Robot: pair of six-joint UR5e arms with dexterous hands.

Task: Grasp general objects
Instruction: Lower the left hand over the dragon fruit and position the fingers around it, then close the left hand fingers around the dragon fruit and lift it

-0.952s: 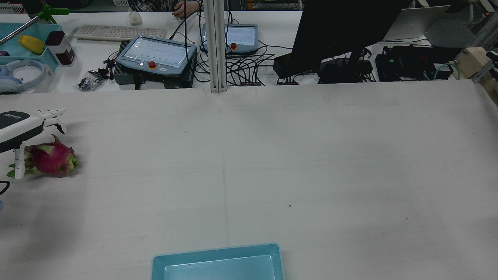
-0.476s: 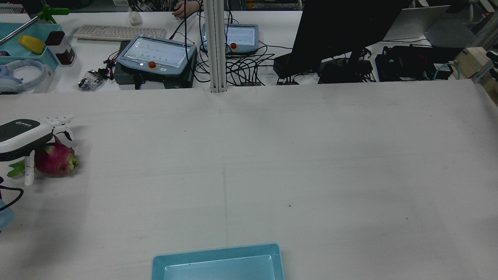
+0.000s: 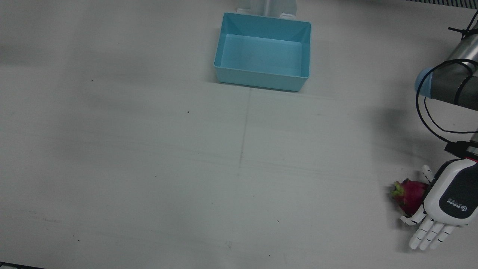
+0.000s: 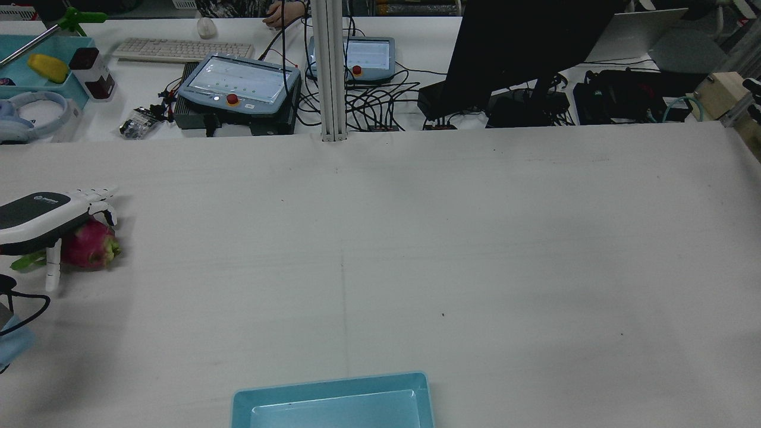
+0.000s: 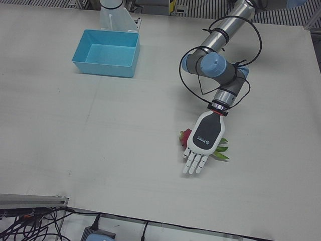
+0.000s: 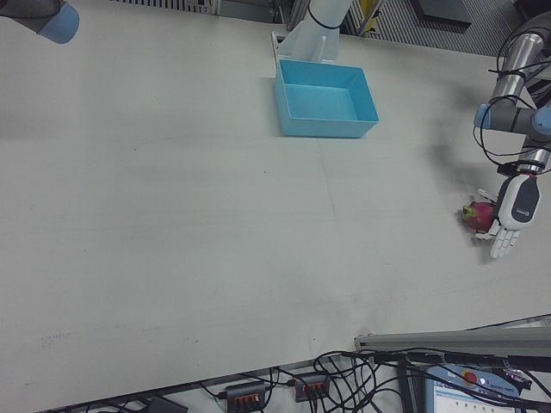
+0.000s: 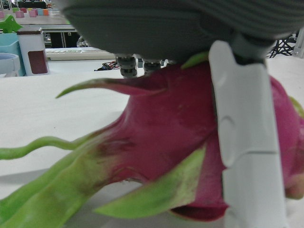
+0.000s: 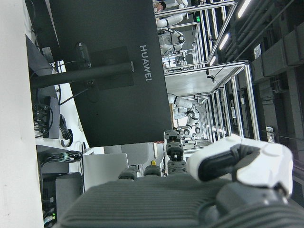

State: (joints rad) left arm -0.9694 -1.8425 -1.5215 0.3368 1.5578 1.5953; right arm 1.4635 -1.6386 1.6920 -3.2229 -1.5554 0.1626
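A pink dragon fruit (image 3: 409, 192) with green scales lies on the white table at the robot's far left; it also shows in the rear view (image 4: 89, 249) and the left-front view (image 5: 186, 136). My left hand (image 3: 446, 201) hovers flat just over it, palm down, fingers stretched out and apart, holding nothing. In the left hand view the fruit (image 7: 166, 142) fills the picture under the palm (image 7: 180, 23), with one finger (image 7: 247, 142) hanging down in front of it. My right hand (image 8: 190, 190) shows only in its own view, raised, empty, facing a black monitor.
A light blue bin (image 3: 261, 80) stands at the robot's side of the table's middle, also in the left-front view (image 5: 103, 68). Beyond the table's far edge are teach pendants (image 4: 238, 83), cables and a monitor (image 4: 523, 47).
My left hand has moved right and lower over the dragon fruit, covering more of it. The fruit has stayed in place.
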